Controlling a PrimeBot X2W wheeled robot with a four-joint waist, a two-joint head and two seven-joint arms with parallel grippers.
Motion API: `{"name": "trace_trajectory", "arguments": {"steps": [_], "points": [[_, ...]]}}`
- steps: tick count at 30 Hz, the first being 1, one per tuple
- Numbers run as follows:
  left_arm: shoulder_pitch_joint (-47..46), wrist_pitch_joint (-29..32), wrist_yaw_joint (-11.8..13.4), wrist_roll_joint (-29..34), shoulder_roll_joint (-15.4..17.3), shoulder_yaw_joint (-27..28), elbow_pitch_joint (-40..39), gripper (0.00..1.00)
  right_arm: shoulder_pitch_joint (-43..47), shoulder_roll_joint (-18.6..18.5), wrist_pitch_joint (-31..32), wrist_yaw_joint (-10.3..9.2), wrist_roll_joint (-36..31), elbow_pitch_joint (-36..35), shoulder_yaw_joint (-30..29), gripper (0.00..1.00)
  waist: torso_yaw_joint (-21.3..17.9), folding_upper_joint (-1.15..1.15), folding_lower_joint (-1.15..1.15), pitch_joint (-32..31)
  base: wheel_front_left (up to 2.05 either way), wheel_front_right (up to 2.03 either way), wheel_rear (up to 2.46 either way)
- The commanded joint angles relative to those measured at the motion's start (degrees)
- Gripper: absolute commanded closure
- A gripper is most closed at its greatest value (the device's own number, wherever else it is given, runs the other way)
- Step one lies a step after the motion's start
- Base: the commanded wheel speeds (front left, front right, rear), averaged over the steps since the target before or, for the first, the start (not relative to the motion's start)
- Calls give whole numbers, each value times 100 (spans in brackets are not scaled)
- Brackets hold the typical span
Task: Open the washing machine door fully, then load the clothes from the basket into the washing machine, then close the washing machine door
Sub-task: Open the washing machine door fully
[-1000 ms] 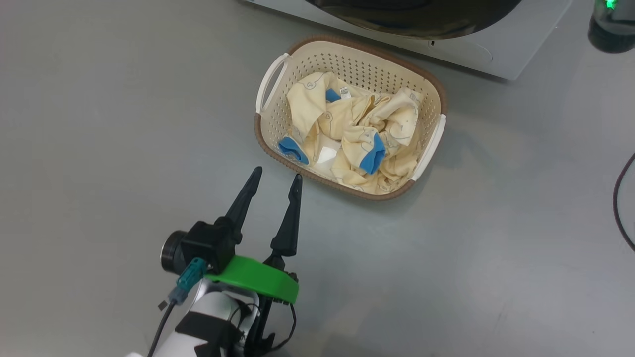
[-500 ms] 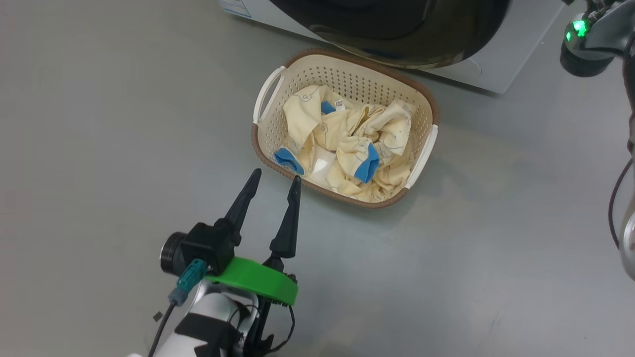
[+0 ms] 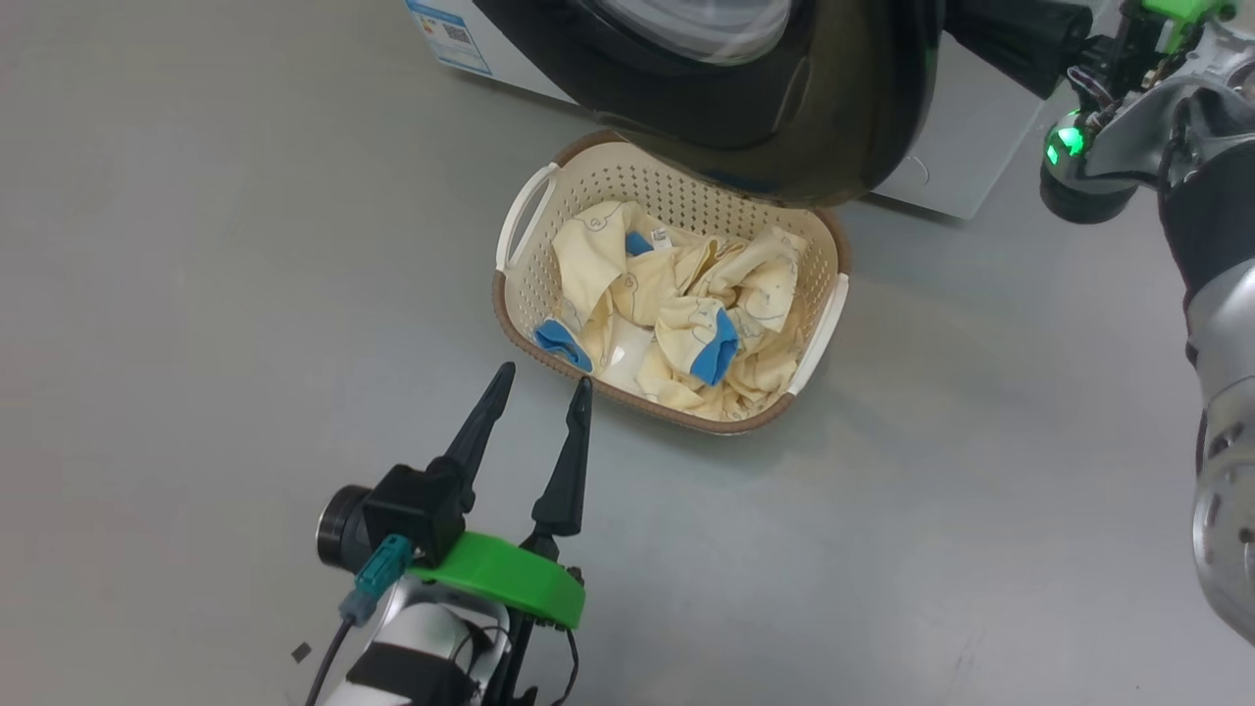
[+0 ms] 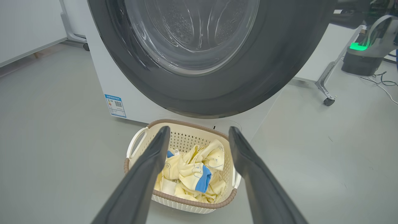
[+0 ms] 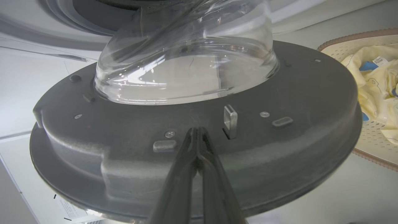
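Swung outward, the washing machine door [image 3: 843,98] now overhangs the basket [image 3: 529,284].

- Washing machine door [image 3: 843,118]: cut off by the head view's top edge; hides the far rim of the basket [image 3: 529,284].
- Blue label [image 4: 115,105]: print too small to read.
- Left gripper [image 4: 199,129]: its 2 fingers cover parts of the basket's sides.

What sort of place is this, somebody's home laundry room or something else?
Likely a lab or test room staged for laundry, not a home: a washing machine and a basket of clothes sit on a grey floor, with a wheeled stand and loose cables.
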Motion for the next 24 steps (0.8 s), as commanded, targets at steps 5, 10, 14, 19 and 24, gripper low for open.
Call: {"name": "trace_trajectory", "arguments": {"steps": [5, 10, 14, 19, 24], "points": [[37, -63, -37, 70, 76, 200, -137, 0, 160, 213, -9, -14, 507, -322, 554, 100, -17, 0, 0, -74, 0, 0, 0], [73, -63, -46, 100, 76, 201, -132, 0, 368, 213, -8, -14, 1053, -492, 990, 100, -16, 0, 0, -123, 0, 0, 0], [100, -63, -52, 122, 76, 213, -135, 0, 583, 214, -20, -14, 1536, -688, 1574, 100, -13, 0, 0, -145, 0, 0, 0], [105, -63, -56, 118, 76, 207, -134, 0, 799, 214, -78, -14, 1996, -885, 2172, 100, -4, 0, 0, -167, 0, 0, 0], [118, -63, -45, 100, 76, 184, -144, 0, 977, 214, -229, -14, 2365, -1075, 2746, 100, 0, 0, 0, -176, 0, 0, 0]]}}
